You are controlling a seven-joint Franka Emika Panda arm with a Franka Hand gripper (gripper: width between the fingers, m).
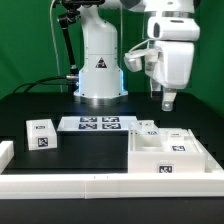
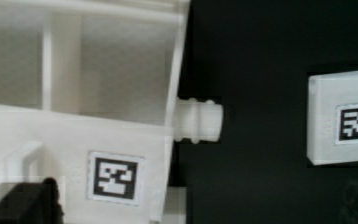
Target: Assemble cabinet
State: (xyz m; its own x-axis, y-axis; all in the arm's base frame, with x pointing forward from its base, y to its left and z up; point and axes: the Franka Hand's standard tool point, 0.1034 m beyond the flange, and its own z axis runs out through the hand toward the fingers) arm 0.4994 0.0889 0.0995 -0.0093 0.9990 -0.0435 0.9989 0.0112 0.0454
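While the fingers [image 2: 25, 203] stand wide apart in the wrist view, they hold nothing. The gripper [image 1: 167, 99] hangs in the air and points down, above the cabinet [image 1: 168, 152] at the exterior view's right. 1 drawer block [image 1: 42, 133] lies well apart, at that view's left.

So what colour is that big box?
The cabinet is white with black-and-white square tags, clearest in the exterior view.
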